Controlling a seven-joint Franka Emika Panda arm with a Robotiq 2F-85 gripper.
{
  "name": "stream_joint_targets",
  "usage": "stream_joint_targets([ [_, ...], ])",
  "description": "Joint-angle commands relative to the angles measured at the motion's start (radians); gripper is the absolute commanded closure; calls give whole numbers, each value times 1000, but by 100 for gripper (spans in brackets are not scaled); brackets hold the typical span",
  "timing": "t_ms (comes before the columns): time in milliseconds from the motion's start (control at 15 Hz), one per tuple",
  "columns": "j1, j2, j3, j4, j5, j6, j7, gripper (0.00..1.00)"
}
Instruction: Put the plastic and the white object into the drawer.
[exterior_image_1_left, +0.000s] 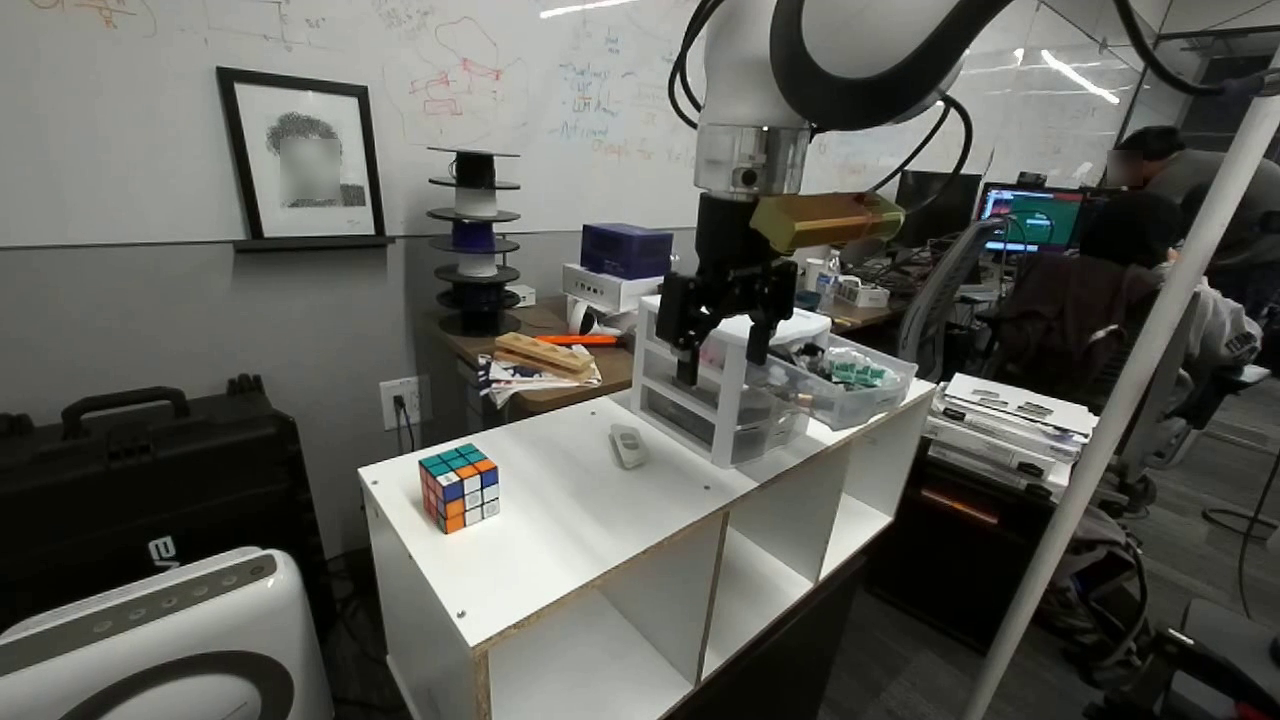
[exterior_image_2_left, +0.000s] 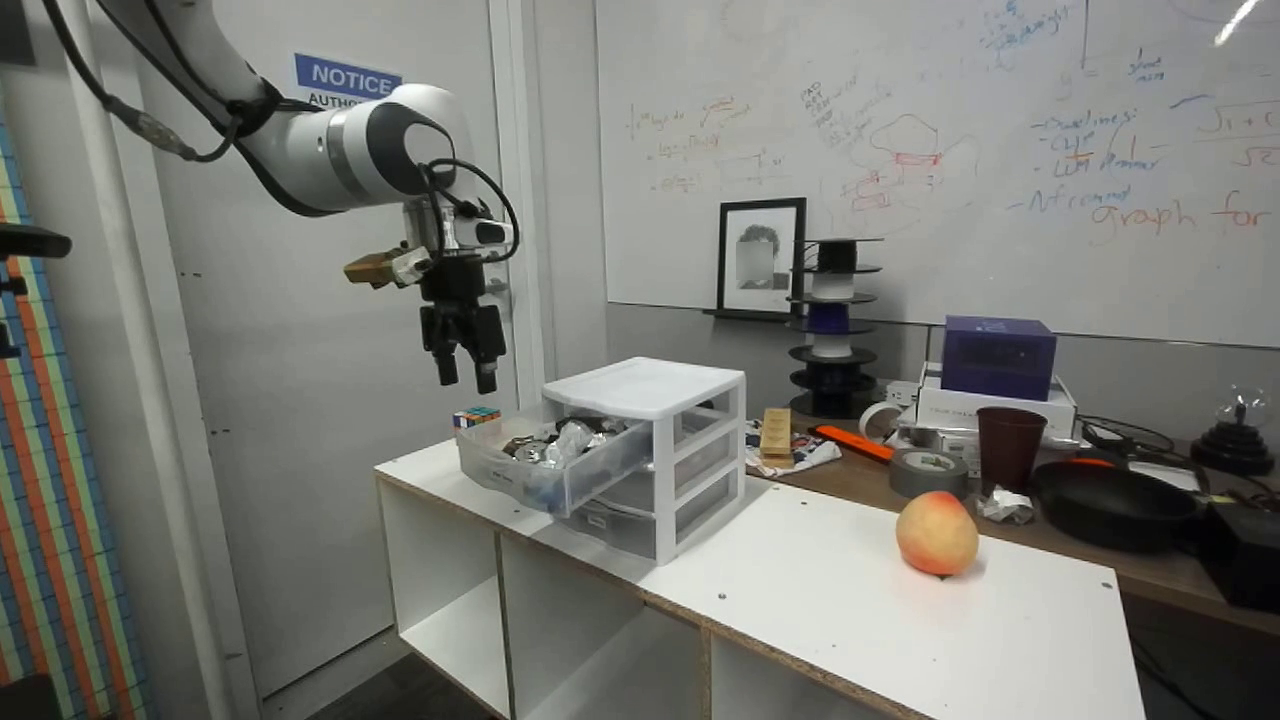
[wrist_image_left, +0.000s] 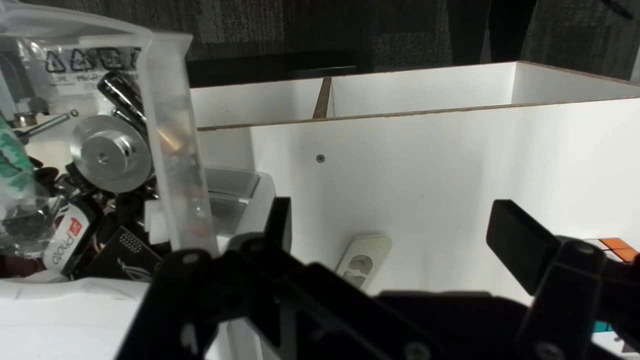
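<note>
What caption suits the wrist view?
Open claw above white shelf top, white object not grasped, cluttered open drawer at picture left.

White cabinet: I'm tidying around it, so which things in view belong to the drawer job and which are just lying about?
Job:
gripper
white object
open top drawer, probably
plastic bag inside, possibly

Lying about:
puzzle cube
peach-like fruit
tape roll
frying pan

Smooth, translucent plastic for the drawer (exterior_image_2_left: 515, 482), matt plastic for the white object (exterior_image_1_left: 628, 447) (the shelf (exterior_image_1_left: 560, 525) rough-edged chipboard).
</note>
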Motion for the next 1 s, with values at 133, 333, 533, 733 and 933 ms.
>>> stream_joint_targets([
  [133,25,3,-23,-1,-2,12,16,0],
  [333,30,33,-24,22,-1,48,30,0],
  [533,37,79,-33,51,3,121,67,0],
  [733,39,165,-57,114,23,153,105,0],
  [933,44,252,-97,192,34,152,152,0],
])
